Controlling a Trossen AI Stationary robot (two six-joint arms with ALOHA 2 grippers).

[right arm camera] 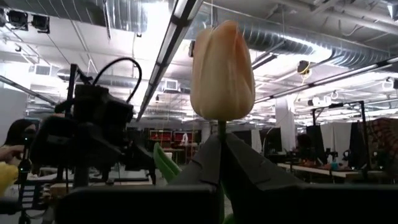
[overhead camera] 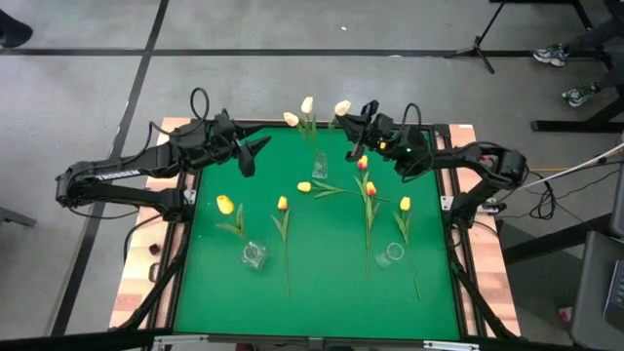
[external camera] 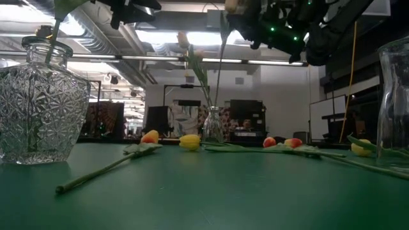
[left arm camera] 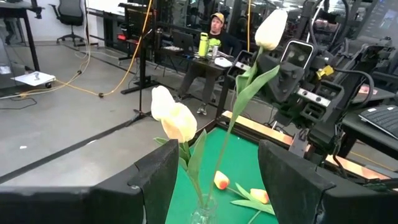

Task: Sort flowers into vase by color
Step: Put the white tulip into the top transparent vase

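Creamy white tulip (right arm camera: 222,71) is pinched at its stem by the right tool (overhead camera: 363,125), held raised near the far edge of the green bench (overhead camera: 322,292), close to the narrow far vase (overhead camera: 319,165), where two white tulips (overhead camera: 299,112) already stand. A miss is judged the main risk: the vase mouth is narrow, the stem is long and limp, so the stem's lower end could catch the rim or the seated blooms and the vase could be tipped. The right arm is reached in from the bench's right side, elbow bent, its wrist turned towards the vase. The left tool (overhead camera: 255,148) is held spread and empty, hovering beside the same vase, its arm stretched in from the left. Yellow tulips (overhead camera: 225,205) and orange-red tulips (overhead camera: 370,188) are left lying on the bench, and the near left vase holds a yellow tulip, while the near right vase appears to be unfilled.
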